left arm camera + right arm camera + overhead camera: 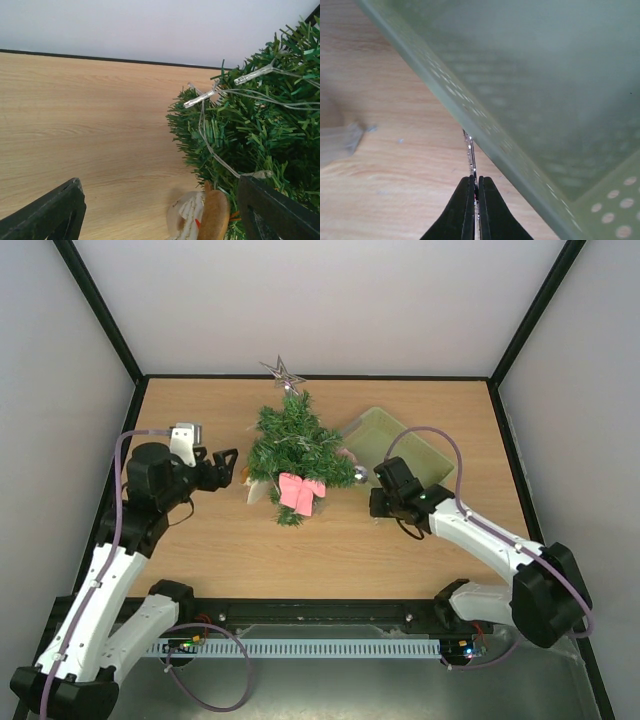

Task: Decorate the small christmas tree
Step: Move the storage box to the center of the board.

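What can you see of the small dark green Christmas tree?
The small christmas tree, bristly dark green needles, rests on the wooden table with its tip toward the far wall. It carries a silver star, pink bow and clear light string; a silver bauble lies at its right edge. It sits between the open left gripper and a pale green basket.

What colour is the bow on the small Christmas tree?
Pink. The bow on the tree shows best in the top external view.

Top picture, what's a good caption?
Small christmas tree, pink bow and silver star, between left hand and right hand.
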### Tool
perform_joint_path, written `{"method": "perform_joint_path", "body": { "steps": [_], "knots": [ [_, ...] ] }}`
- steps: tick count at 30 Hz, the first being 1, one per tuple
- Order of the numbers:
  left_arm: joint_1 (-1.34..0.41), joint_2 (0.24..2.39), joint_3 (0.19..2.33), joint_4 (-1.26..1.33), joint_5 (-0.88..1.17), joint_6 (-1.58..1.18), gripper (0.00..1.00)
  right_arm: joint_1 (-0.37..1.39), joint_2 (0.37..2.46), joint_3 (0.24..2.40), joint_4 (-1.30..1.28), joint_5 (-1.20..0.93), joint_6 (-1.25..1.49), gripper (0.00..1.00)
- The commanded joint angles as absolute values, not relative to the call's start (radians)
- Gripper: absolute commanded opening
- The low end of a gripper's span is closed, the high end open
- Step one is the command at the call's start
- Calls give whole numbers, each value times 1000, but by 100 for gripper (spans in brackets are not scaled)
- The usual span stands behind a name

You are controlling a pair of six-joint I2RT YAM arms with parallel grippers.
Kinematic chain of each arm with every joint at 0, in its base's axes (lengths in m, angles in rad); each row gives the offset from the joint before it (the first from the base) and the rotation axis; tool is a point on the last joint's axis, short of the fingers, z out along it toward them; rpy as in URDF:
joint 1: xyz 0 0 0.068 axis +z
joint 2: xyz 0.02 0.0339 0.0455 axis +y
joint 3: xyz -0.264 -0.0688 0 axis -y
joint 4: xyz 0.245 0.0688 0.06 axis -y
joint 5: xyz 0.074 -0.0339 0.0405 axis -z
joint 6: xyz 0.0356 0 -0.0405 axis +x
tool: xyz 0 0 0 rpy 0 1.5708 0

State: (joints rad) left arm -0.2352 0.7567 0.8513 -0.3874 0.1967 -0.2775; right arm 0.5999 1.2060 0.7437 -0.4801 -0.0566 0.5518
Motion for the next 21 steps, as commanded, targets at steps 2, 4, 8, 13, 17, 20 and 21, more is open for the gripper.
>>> {"method": "perform_joint_path", "body": {
  "steps": [2,4,8,13,17,20,21],
  "knots": [
    [-230,756,878,-394,244,-269,83,595,1258,764,-440,165,514,2],
    [-230,757,890,-405,233,-263,83,574,1272,784,-448,184,491,2],
    [-230,772,932,-437,236,-249,82,527,1267,832,-460,214,448,2],
    [-230,783,935,-429,282,-235,77,445,1252,852,-454,202,393,2],
    [-230,799,923,-438,353,-231,74,439,1242,878,-452,158,357,2],
    [-230,815,926,-454,397,-216,72,440,1224,894,-468,56,351,2],
    [-230,818,929,-458,405,-216,72,440,1213,897,-476,20,353,2]
  ]
}}
